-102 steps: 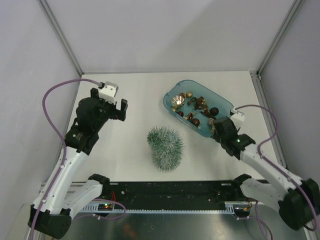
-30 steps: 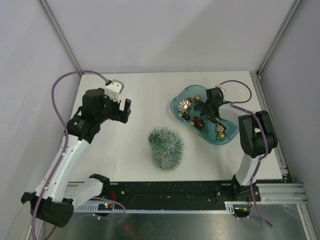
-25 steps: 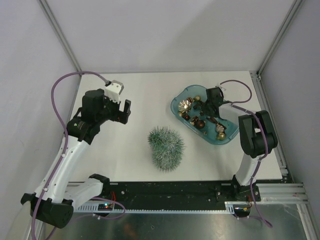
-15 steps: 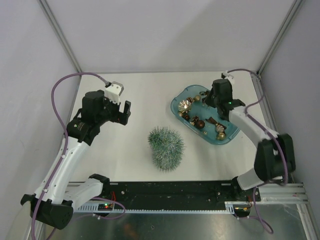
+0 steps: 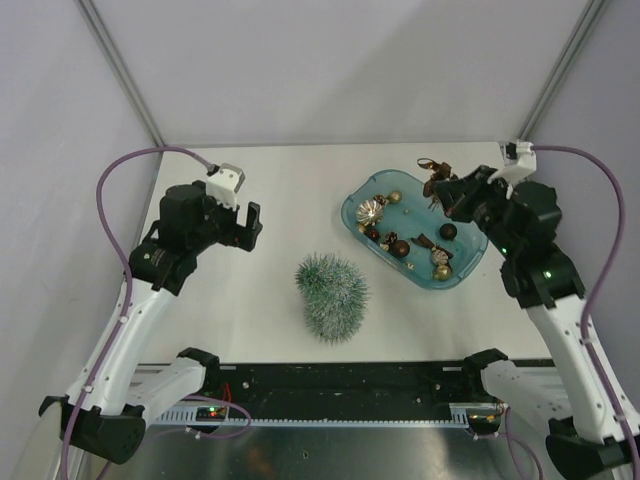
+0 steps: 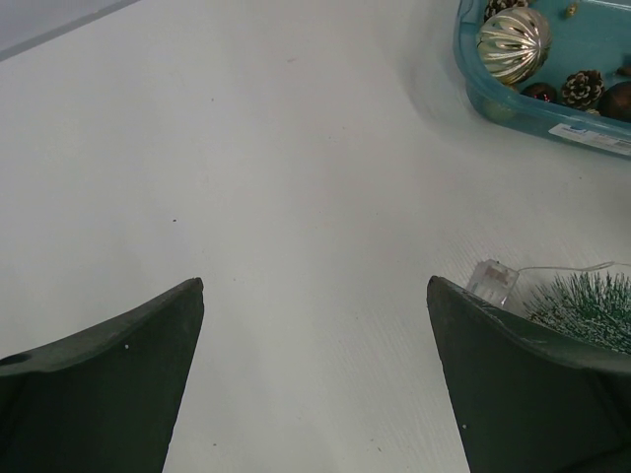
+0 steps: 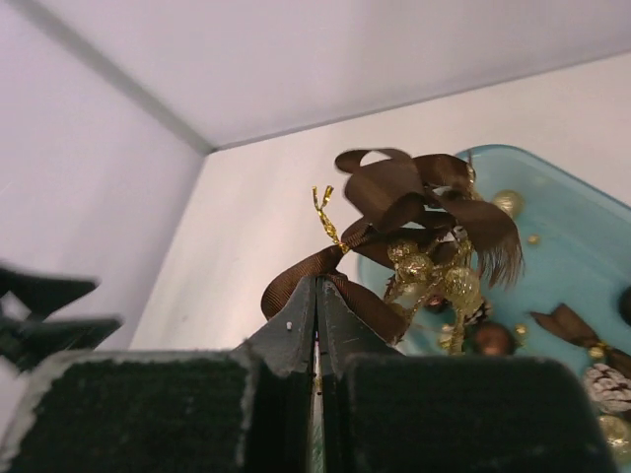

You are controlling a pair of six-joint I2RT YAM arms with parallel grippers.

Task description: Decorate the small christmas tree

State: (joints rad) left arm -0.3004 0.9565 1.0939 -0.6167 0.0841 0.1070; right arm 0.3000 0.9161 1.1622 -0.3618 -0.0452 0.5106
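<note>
Only a corner of the small frosted bluish-green bottle-brush christmas tree (image 6: 588, 310) is seen in the left wrist view, cut off by the wrist's own finger and the picture's edge. Just beside it lies a small clear plastic plug on a thin wire (image 6: 490, 281). From above, the tree (image 5: 332, 297) is seen near the middle of the white table (image 5: 280, 180); its base is hidden under the bristles. The teal plastic tray (image 6: 532, 113) is likewise cropped in the left wrist view, with a ribbed gold ball (image 6: 513, 41) and pine cones (image 6: 582, 87) shown inside it.

Compared with half a second ago, the right gripper (image 5: 440, 186) is raised and drawn back, and is now found at the tray's (image 5: 352, 207) far rim. A brown ribbon bow with gold beads (image 7: 414, 207) is pinched by its tail between the closed fingers of the right gripper (image 7: 317, 296) and is held clear above the tray (image 7: 582, 256). The tree is unmoved.

The left gripper (image 5: 243, 225) is held above bare table to the tree's far left, its fingers (image 6: 148, 345) spread wide with nothing between them. Round dark and gold ornaments are left in the tray.
</note>
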